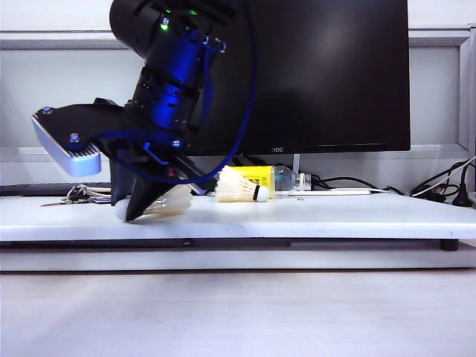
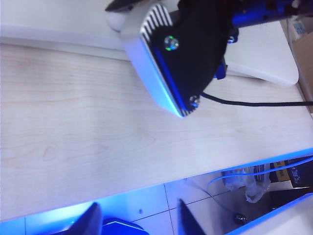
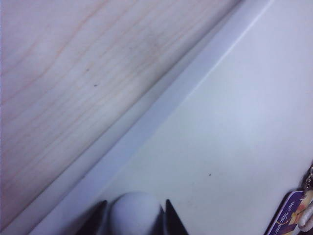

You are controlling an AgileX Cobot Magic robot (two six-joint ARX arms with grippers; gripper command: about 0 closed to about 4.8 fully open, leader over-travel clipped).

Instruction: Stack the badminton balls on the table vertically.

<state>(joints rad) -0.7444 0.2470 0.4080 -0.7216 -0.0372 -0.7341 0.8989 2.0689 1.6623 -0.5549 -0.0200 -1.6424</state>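
Exterior view: the right tool reaches across to the tabletop's left, around one shuttlecock; whether it grips, I cannot tell. A second shuttlecock lies near a bottle.

Left wrist view: the left tool hangs released.

Right wrist view: fingers flank the cork tip.

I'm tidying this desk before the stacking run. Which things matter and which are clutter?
Job:
shuttlecock at the right gripper
second shuttlecock lying on the table

Clutter:
bottle
keys
monitor
cables

The left gripper is off the table.
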